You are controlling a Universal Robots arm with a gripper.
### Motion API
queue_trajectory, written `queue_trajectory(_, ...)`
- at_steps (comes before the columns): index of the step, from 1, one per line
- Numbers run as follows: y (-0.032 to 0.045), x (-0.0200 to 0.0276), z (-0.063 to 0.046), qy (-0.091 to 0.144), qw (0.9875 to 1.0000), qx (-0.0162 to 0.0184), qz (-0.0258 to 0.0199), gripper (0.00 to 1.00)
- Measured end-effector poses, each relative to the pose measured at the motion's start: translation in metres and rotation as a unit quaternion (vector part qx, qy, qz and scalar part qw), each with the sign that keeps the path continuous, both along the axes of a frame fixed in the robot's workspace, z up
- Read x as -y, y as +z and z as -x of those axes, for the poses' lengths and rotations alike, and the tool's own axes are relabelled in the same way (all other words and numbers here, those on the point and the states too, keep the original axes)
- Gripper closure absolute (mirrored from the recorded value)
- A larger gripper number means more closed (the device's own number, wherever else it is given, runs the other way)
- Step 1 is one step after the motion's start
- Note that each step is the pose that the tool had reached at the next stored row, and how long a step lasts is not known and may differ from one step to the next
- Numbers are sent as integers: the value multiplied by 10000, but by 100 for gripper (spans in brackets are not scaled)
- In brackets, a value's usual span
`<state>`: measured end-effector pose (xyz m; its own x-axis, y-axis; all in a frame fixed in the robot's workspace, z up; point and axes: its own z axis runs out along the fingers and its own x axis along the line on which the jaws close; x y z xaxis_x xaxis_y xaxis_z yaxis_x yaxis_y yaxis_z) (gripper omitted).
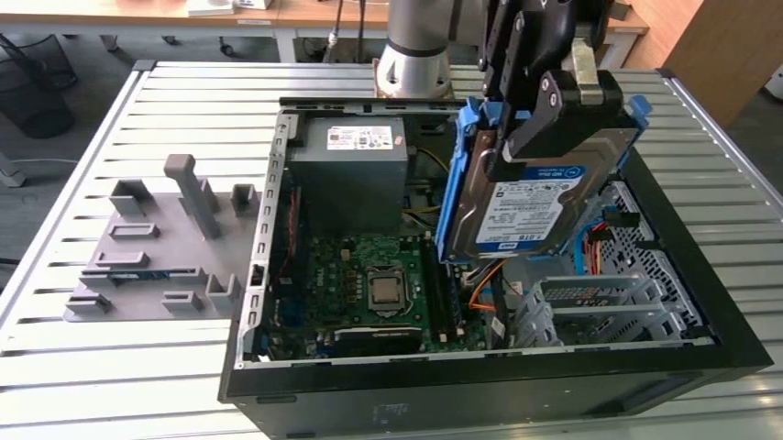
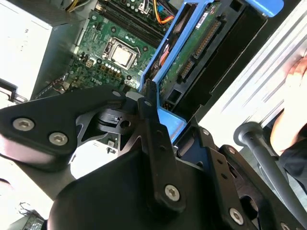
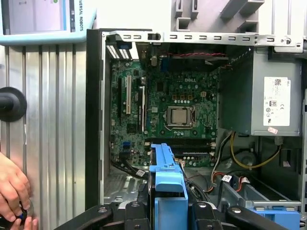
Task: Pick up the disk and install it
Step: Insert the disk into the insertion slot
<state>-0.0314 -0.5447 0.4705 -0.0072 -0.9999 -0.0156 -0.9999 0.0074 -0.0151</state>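
Observation:
The disk [image 1: 534,203], a silver drive with a white-and-blue label in a blue plastic bracket [image 1: 463,165], hangs tilted on edge above the open computer case [image 1: 262,275], over its right half in the exterior view. My gripper [image 1: 553,124] is shut on the disk's upper part, one black finger across its labelled face. In the second wrist view the disk's narrow edge and bracket [image 2: 169,120] sit between the gripper's fingers [image 2: 149,112]. The first wrist view looks down the bracket's edge [image 3: 168,182] into the case.
Inside the case lie the motherboard [image 1: 367,275], a grey power-supply box [image 1: 355,174] and a grey drive cage [image 1: 600,302] with orange cables. A grey fixture [image 1: 159,247] stands on the slatted table at the exterior view's left. A person's hand [image 3: 12,194] rests beside the case.

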Motion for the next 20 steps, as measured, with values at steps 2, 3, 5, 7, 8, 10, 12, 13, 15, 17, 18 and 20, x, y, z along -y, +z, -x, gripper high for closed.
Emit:
queue_trajectory(2,-4,38,-1,-2,10000,0,0,64)
queue_trajectory(3,-6,50,-3,-2,10000,0,0,64)
queue_trajectory(5,-11,64,-16,-2,10000,0,1,64)
queue_trajectory(7,-18,66,-79,-3,10000,-1,0,64)
queue_trajectory(8,-22,66,-105,-3,10000,-1,1,64)
queue_trajectory(10,-31,67,-152,-2,10000,-2,0,64)
queue_trajectory(12,-36,69,-174,-2,10000,-2,1,64)
queue_trajectory(13,-39,73,-176,-2,10000,-2,2,64)
queue_trajectory(15,-44,87,-177,-3,10000,-2,2,64)
queue_trajectory(17,-49,113,-178,-2,10000,-2,3,64)
queue_trajectory(18,-51,126,-178,-2,10000,-2,3,64)
queue_trajectory(20,-55,161,-179,-2,10000,-2,5,64)
